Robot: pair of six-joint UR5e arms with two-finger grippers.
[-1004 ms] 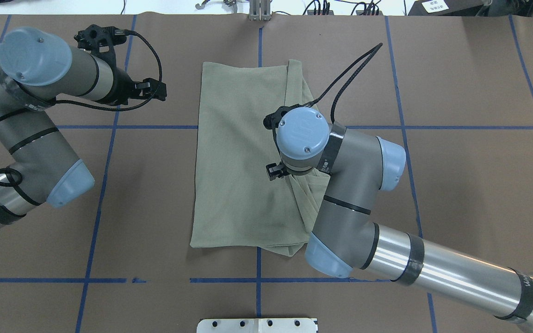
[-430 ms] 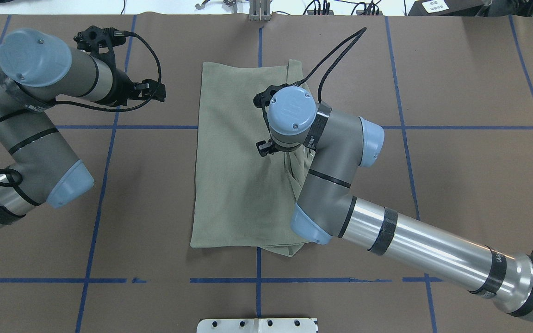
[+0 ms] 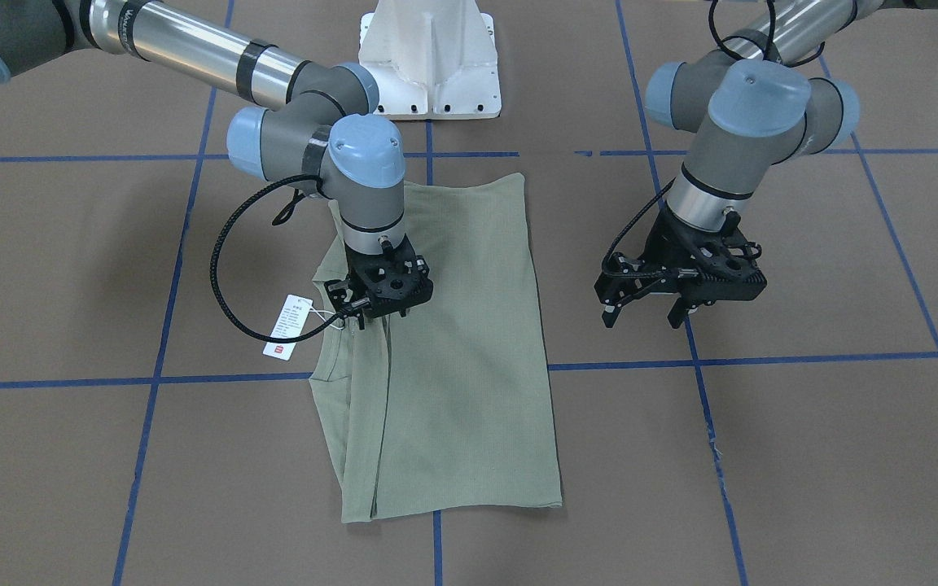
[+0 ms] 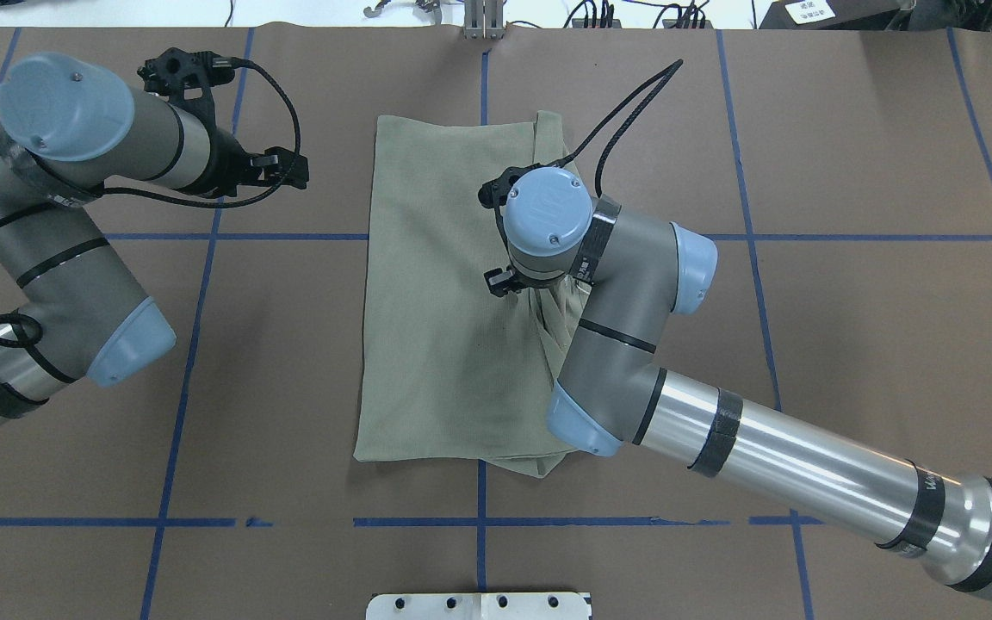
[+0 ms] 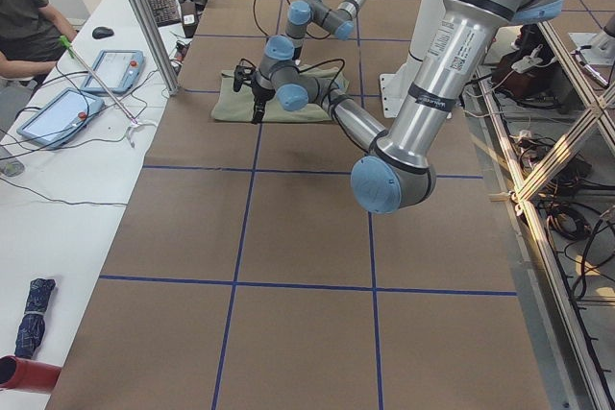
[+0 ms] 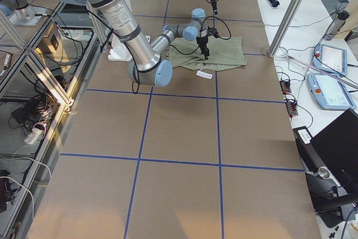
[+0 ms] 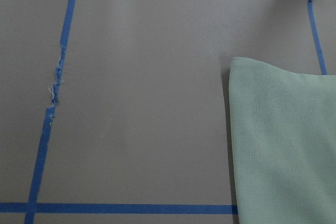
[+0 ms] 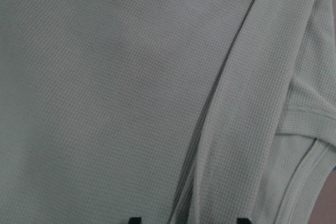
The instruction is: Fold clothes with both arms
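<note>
On the brown paper-covered table (image 3: 803, 456), the olive-green long-sleeved knit shirt (image 3: 469, 366) is lying folded lengthwise at the centre. Over its layered edge the right black two-finger gripper (image 3: 379, 313) is pointing down, fingers spread, gripping nothing; the left black two-finger gripper (image 3: 640, 317) is hanging beside the shirt, spread wide.

the right arm (image 4: 625, 344) lies over the shirt's (image 4: 436, 301) right half and bars that side. the shirt's left half is bare, with open table (image 4: 289, 344) between it and the left gripper (image 3: 642, 319). the tag (image 3: 288, 326) lies just beside the shirt's right edge.
</note>
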